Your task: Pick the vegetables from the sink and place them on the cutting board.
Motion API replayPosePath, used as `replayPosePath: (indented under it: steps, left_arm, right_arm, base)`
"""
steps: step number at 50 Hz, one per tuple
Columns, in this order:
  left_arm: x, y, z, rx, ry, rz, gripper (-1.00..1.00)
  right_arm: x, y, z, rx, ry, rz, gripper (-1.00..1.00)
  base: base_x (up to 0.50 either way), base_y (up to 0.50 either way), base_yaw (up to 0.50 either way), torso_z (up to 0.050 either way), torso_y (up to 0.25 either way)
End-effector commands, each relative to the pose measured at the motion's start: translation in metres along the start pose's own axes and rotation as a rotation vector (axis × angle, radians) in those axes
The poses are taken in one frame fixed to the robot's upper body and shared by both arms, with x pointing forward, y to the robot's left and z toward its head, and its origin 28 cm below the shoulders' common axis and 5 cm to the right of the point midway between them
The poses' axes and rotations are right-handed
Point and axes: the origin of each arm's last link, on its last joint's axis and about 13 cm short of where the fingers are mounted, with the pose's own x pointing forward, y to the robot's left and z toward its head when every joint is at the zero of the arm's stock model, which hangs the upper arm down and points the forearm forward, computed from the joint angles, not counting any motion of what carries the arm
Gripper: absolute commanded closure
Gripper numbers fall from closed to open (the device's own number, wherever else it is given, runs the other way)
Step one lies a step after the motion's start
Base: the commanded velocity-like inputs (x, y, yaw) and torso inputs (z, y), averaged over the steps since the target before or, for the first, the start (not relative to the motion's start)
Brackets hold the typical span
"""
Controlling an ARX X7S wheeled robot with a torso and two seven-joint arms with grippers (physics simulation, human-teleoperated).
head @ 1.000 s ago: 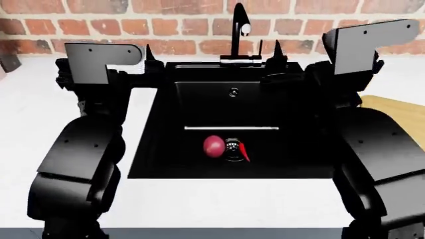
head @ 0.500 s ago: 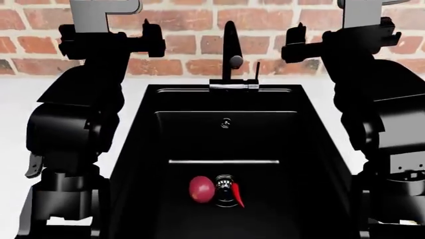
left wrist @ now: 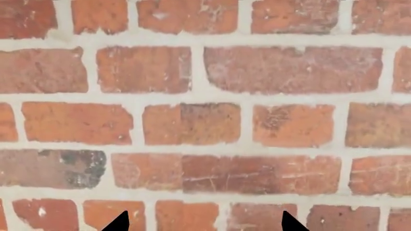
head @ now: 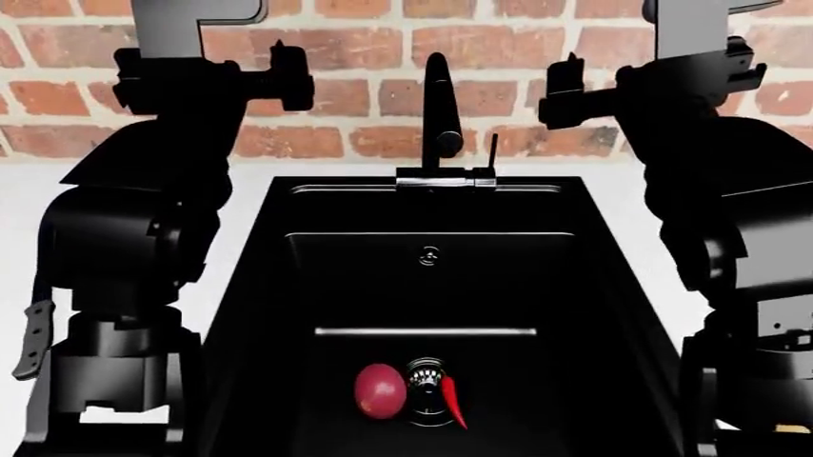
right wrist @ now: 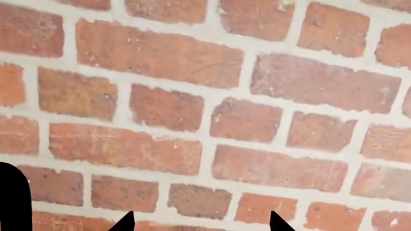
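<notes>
The purplish-red onion (head: 380, 390) lies on the floor of the black sink (head: 254, 286), just left of the round drain (head: 427, 379). The slender red chili (head: 452, 400) lies on the drain's right side. Both arms are held high on either side of the basin. My left gripper (head: 295, 67) (left wrist: 202, 224) and my right gripper (head: 568, 76) (right wrist: 200, 222) face the brick wall, well above the vegetables. Each is open, and only wall shows between its fingertips. The cutting board is out of view.
A black faucet (head: 440, 105) stands at the sink's back edge between the two grippers. A red brick wall (head: 368, 43) runs behind it. White counter (head: 19, 209) flanks the basin. My bulky black arms (head: 128, 238) stand over both sides of the sink.
The head view has closed in on the sink, so the basin and vegetables sit lower in the picture. Both arms now stand high against the wall. The vegetables have not moved.
</notes>
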Motion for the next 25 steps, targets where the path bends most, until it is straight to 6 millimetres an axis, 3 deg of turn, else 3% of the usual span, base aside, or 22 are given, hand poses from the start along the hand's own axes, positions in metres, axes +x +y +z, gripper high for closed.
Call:
replayPosePath:
  steps: [1,9,16,25]
  left_arm:
    - [-0.012,0.003,-0.003,0.0,0.005,-0.082,-1.0]
    - [-0.048,0.005,-0.01,0.149,0.079,-0.326,-1.0]
    - [-0.085,0.004,-0.022,0.261,0.145,-0.493,-1.0]
    - [-0.099,0.005,-0.034,0.435,0.222,-0.676,-1.0]
  right_arm:
    - [-0.021,-0.005,0.0,-0.016,-0.005,0.081,-1.0]
    - [-0.058,-0.008,-0.005,-0.223,0.167,0.191,-1.0]
    - [-0.085,-0.001,-0.017,-0.263,0.317,0.265,-1.0]
    - [-0.098,0.01,-0.019,-0.315,0.438,0.355,-1.0]
  base:
    - [0.5,0.0,0.0,0.0,0.0]
    - [0.0,0.0,0.0,0.0,0.0]
    - [0.0,0.0,0.0,0.0,0.0]
    - [0.0,0.0,0.0,0.0,0.0]
